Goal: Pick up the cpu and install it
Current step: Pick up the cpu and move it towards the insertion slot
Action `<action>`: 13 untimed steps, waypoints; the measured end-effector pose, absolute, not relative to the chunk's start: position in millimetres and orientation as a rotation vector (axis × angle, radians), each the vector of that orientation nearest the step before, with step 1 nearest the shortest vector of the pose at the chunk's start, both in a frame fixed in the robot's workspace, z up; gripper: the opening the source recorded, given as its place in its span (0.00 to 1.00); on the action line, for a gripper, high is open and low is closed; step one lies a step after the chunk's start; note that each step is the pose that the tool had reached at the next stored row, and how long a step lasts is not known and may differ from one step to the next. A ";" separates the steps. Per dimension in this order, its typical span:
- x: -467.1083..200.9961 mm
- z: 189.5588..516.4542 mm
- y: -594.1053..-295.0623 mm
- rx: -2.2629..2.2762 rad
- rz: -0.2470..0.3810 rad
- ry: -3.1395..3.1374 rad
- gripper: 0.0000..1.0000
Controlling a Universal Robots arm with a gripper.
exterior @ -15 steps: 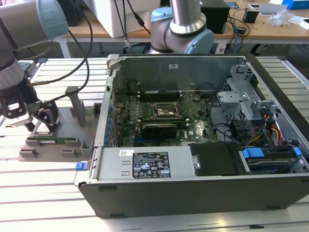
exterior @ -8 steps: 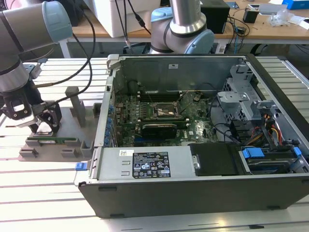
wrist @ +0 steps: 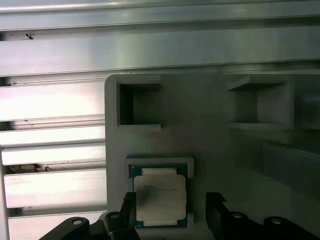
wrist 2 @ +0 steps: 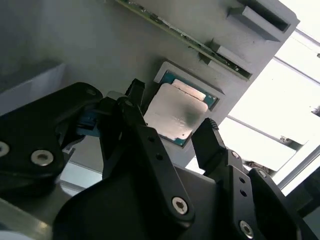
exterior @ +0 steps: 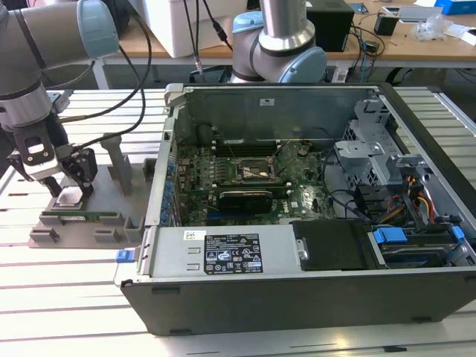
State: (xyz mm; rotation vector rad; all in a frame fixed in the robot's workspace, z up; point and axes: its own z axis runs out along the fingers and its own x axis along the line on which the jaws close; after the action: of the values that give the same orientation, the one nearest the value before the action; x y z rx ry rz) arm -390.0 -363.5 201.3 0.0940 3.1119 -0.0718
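I have the cpu (wrist: 160, 200) lying flat, silvery top up, in a shallow square recess of the grey holder block (wrist: 210, 115), and it sits directly between my gripper's jaws. The gripper (wrist 2: 172, 112) is part open and holds nothing. In both wrist views its black fingers (wrist 2: 210, 140) stand one on either side of the chip. There is a clear gap on one side. On the other the fingertip is close against the chip's edge, and I cannot tell whether it touches. Past the chip from the gripper, the block has two empty square pockets, and a long green memory stick (wrist 2: 190, 40) lies in a slot of the same block, near the fingers. The block rests on a table of pale aluminium slats (wrist: 50, 100). In the exterior view the gripper is low over the block. The open computer case (exterior: 297, 290) lies right beside the block toward the exterior view's right, with the motherboard's black-framed socket (exterior: 256, 172) exposed inside. The base of a second arm (exterior: 279, 44) stands behind the case, far from my gripper.
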 end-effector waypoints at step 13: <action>-394.9 190.3 -364.7 0.079 -0.069 3.112 0.66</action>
State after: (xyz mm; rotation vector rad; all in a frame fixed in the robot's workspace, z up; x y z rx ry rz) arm -394.9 -364.7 190.3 0.0794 3.1123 -0.0692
